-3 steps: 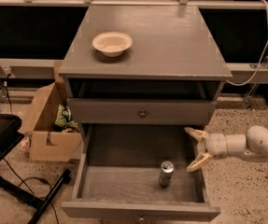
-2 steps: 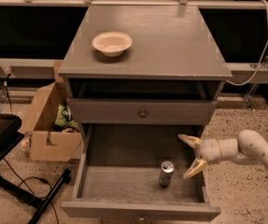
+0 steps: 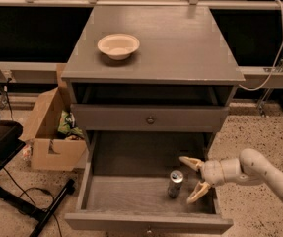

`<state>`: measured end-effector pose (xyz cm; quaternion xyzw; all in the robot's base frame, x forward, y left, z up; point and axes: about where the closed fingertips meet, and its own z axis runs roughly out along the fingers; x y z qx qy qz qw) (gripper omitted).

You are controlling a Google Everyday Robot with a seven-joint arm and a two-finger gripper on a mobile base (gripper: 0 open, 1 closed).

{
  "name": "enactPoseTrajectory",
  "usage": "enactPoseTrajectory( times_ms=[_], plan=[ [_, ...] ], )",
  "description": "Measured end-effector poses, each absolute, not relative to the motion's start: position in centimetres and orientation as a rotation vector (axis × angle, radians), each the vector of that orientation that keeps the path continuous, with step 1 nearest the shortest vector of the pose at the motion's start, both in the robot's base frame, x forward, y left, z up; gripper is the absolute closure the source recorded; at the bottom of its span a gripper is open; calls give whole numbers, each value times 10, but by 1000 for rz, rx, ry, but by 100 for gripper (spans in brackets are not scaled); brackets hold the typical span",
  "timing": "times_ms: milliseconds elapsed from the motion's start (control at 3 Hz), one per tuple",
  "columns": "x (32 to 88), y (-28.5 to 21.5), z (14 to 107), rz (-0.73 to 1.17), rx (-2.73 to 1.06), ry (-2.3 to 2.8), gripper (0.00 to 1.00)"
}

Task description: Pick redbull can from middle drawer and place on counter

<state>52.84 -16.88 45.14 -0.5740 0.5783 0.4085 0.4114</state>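
Observation:
The redbull can (image 3: 174, 183) stands upright on the plank floor of the open middle drawer (image 3: 116, 194), right of centre. My gripper (image 3: 192, 179) is inside the drawer just right of the can, open, with one finger (image 3: 190, 162) behind and one finger (image 3: 198, 192) in front. It does not touch the can. The arm comes in from the right over the drawer's side. The counter (image 3: 180, 43) is the grey cabinet top above.
A cream bowl (image 3: 118, 45) sits on the counter's left part. A shut knobbed drawer (image 3: 150, 118) is above the open one. An open cardboard box (image 3: 52, 132) stands on the floor at left. Black chair legs (image 3: 22, 201) lie at lower left.
My gripper has moved left inside the drawer, closer to the can. The can and bowl have not moved.

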Motion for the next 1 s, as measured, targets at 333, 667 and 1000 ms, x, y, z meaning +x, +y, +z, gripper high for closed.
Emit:
enactPoseTrajectory(
  times_ms=[333, 667, 1000],
  plan=[
    [528, -163, 437, 1059, -1429, 1464, 25],
    [529, -148, 432, 1104, -1413, 1464, 48],
    [525, -121, 439, 1171, -1409, 1463, 72]
  ],
)
